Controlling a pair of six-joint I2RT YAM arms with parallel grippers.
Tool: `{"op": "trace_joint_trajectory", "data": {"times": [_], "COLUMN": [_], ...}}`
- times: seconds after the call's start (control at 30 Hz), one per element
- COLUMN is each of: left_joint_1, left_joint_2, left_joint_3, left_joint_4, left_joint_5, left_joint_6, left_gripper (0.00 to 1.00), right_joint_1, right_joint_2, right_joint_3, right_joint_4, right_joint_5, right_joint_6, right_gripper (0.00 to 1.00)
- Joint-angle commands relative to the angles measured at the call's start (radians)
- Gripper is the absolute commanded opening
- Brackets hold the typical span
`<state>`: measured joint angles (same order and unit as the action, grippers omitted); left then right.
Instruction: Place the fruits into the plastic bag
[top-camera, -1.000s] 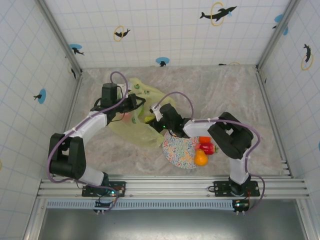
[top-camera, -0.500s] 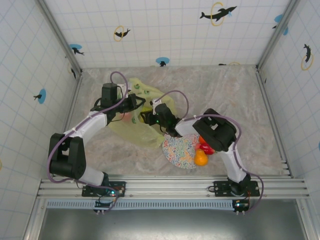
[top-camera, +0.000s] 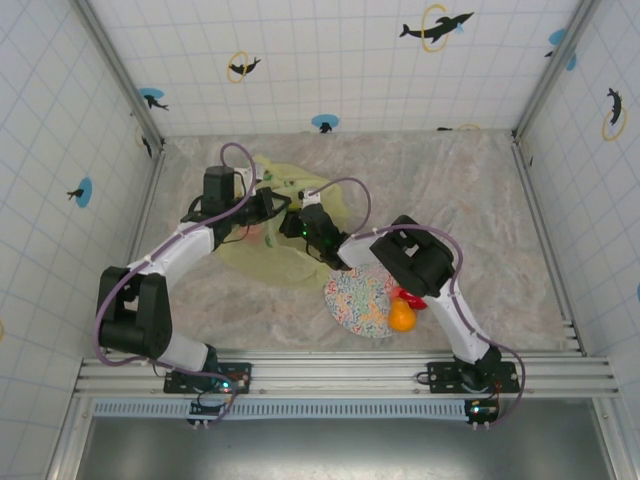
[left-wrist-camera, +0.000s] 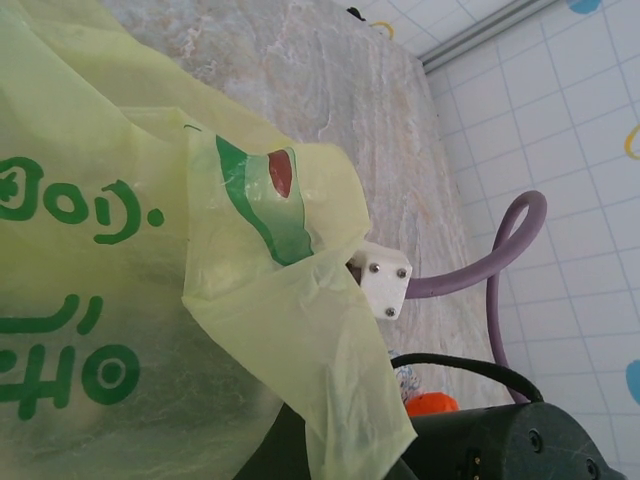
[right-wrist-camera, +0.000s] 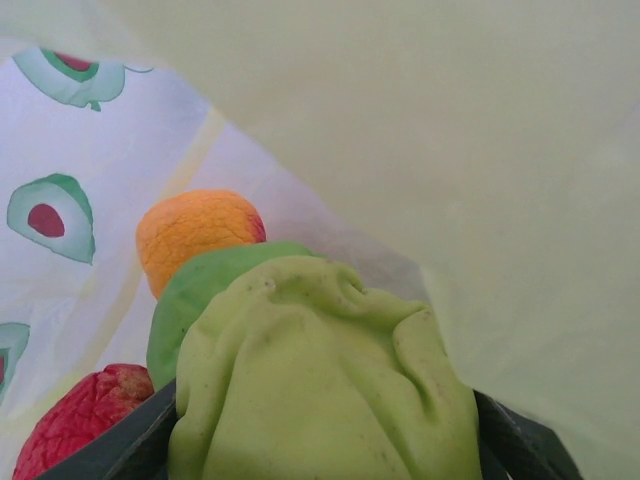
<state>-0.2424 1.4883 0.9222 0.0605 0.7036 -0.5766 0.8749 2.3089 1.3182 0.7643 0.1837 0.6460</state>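
Observation:
The yellow-green plastic bag (top-camera: 268, 258) lies at the table's middle left, its mouth facing right. My left gripper (top-camera: 279, 204) is shut on the bag's upper edge (left-wrist-camera: 300, 330) and holds it up. My right gripper (top-camera: 301, 226) reaches into the mouth, shut on a pale green pear (right-wrist-camera: 320, 380) that sits between its dark fingers (right-wrist-camera: 128, 442). Inside the bag, beyond the pear, lie an orange fruit (right-wrist-camera: 195, 235), a round green one (right-wrist-camera: 190, 300) and a red one (right-wrist-camera: 80, 418). An orange fruit (top-camera: 402, 318) and a red fruit (top-camera: 411, 298) remain by the plate.
A speckled multicoloured plate (top-camera: 358, 300) lies near the front edge, right of the bag. The right arm's elbow (top-camera: 415, 255) hangs over the plate's far side. Tiled walls and metal posts close the table on three sides.
The right arm has swung left and pushed its gripper, with the pear, into the bag's mouth. The left gripper has kept its hold on the bag edge.

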Motion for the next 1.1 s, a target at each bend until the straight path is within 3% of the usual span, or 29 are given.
{"op": "trace_joint_trajectory", "data": {"times": [0.0,0.23,0.4,0.5,0.7,1.07], "left_joint_1": [-0.009,-0.008,-0.008,-0.009,-0.01,-0.009], "left_joint_2": [-0.014,-0.013,-0.014,-0.014,-0.019,-0.023], "left_joint_3": [0.007,0.009,0.009,0.009,0.009,0.009], "left_joint_4": [0.009,0.005,0.003,0.003,0.003,0.004], "left_joint_5": [0.013,0.007,0.005,0.004,0.006,0.008], "left_joint_6": [0.005,0.008,0.011,0.011,0.011,0.008], "left_gripper": [0.0,0.0,0.0,0.0,0.0,0.0], "right_joint_1": [0.013,0.051,0.076,0.081,0.06,0.027], "right_joint_2": [-0.073,-0.165,-0.154,-0.142,-0.216,-0.316], "right_joint_3": [-0.073,-0.195,-0.172,-0.152,-0.224,-0.349], "right_joint_4": [0.045,0.035,0.02,0.014,0.035,0.001], "right_joint_5": [-0.031,-0.143,-0.26,-0.342,-0.373,-0.43], "right_joint_6": [0.009,0.031,0.059,0.069,0.032,-0.008], "right_gripper": [0.53,0.57,0.63,0.7,0.86,0.83]}}
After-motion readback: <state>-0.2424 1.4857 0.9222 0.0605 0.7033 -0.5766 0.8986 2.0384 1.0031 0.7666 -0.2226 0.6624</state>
